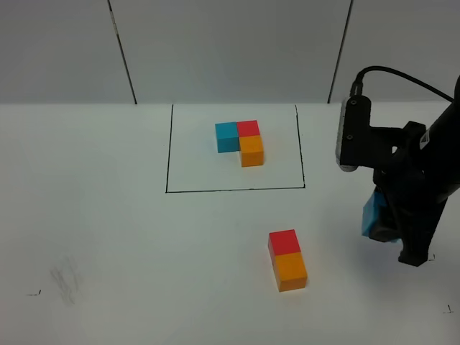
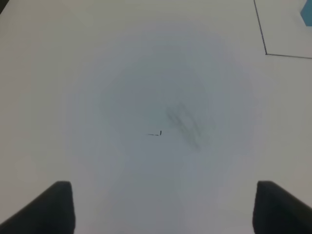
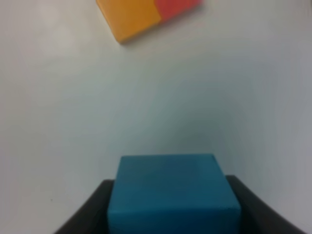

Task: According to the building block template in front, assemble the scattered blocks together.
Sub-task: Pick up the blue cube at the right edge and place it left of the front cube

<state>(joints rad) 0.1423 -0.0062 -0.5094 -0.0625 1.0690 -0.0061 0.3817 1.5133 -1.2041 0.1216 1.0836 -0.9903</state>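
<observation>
template: the small joined L of blue, red and orange cubes (image 1: 241,141) sat inside the thin black drawn rectangle (image 1: 167,154) at the far side of the white table (image 1: 129,244). It was just the reference, so neither arm was near it.
red + orange: the plain matte red cube (image 1: 284,242) and the matte orange cube (image 1: 292,271) lay touching face to face, nearer the camera and well apart from the frame. That matched the template's red-orange column, so that bit looked done.
blue: the matte light-blue cube (image 1: 371,215) was off to the right of the pair and looked lifted clear of the table.
right gripper (image 3: 173,209): its fingers were clamped on both sides of the blue cube and held it level, probably so it would go down flat.
left gripper (image 2: 165,209): its fingers were spread wide with nothing between them, over bare table with a faint smudge (image 2: 184,124). It seemed parked out of the way.
left to do: going by the template, blue belonged against the red cube's left face, the far side from the carrying arm, so it would likely have to cross over the pair without nudging it.
</observation>
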